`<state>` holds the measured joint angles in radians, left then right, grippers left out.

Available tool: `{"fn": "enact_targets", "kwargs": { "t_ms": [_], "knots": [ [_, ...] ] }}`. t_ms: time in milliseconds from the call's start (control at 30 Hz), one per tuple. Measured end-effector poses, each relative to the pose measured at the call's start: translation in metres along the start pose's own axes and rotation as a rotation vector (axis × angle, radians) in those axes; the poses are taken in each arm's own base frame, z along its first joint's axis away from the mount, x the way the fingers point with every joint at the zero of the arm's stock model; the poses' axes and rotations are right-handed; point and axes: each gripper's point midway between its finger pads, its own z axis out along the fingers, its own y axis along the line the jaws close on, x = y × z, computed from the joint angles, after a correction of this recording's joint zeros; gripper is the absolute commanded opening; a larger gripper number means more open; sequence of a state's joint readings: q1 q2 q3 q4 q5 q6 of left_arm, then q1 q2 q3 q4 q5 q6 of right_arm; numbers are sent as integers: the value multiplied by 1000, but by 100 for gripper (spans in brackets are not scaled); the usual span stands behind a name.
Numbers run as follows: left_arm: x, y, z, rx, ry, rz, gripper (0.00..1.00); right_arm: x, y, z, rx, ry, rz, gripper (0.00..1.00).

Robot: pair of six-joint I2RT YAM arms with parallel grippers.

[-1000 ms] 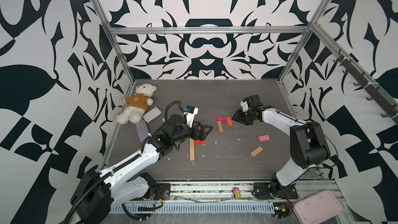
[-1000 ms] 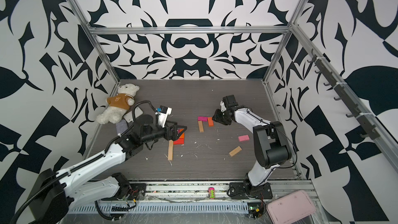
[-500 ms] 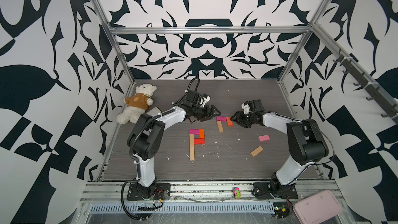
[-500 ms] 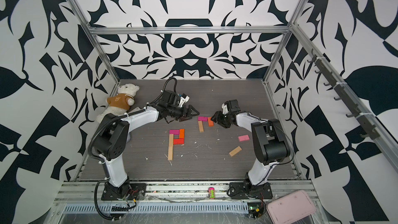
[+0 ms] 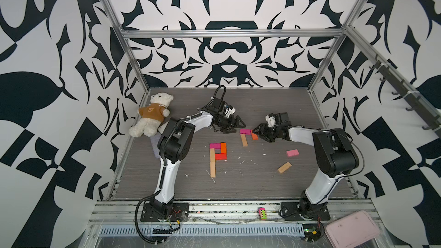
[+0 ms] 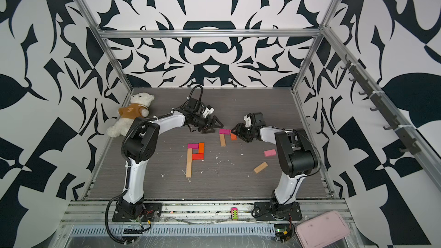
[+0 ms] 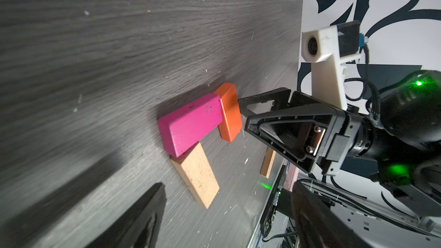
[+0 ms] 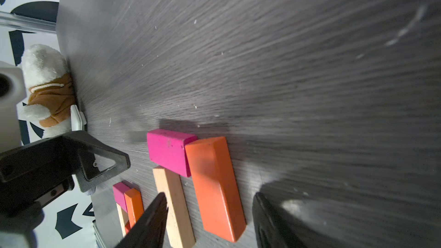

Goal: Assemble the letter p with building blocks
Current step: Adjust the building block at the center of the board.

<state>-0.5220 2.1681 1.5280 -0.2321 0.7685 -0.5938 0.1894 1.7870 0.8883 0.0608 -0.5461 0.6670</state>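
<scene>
Desk (image 5: 274, 182): building blocks (image 5: 220, 156) form a P mid-desk, three more toward the far edge. Right tool (image 8: 210, 195) nearer: fingers apart, empty, tips at orange block (image 7: 229, 110), long axis roughly far-to-near. Left tool (image 7: 229, 183) apart, empty, just beside magenta block (image 7: 191, 120).

white arms (image 5: 164, 182), black joints (image 5: 176, 144), looping black cables (image 5: 138, 220), triangular claws (image 5: 235, 127)
</scene>
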Motion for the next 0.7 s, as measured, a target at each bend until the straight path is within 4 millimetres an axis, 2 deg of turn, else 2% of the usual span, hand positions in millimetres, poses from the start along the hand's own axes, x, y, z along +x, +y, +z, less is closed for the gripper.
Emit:
{"fn": "enact_targets", "kwargs": {
  "t_ms": [300,700],
  "knots": [
    [4,18,15,2,44,-33,86,-5,4,5,-29,-9,-7,60],
    [4,14,21,51,79,-31,86,-9,8,10,-54,-7,-14,60]
  ]
}}
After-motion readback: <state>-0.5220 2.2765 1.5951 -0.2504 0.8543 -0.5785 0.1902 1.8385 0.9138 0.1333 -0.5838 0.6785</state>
